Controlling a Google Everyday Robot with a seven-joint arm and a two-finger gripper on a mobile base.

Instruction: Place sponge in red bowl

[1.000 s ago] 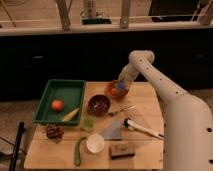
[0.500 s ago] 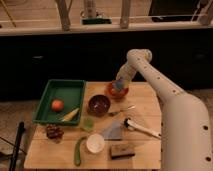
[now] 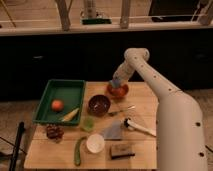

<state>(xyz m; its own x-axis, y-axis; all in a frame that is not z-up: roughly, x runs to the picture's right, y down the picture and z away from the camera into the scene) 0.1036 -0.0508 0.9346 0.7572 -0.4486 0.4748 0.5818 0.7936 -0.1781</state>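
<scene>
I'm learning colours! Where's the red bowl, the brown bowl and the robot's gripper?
red bowl (image 3: 125,91), camera view, its right rim.
brown bowl (image 3: 99,105), camera view, its inside.
gripper (image 3: 116,82), camera view, its tip, over the red bowl.

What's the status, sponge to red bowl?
Gripper over small round orange-red bowl. No sponge block at gripper, above bowl. Nothing blocking.

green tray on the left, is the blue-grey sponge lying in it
No, the small blue-grey thing is the gripper's finger above the round orange-red bowl, right of the green rectangular tray.
</scene>
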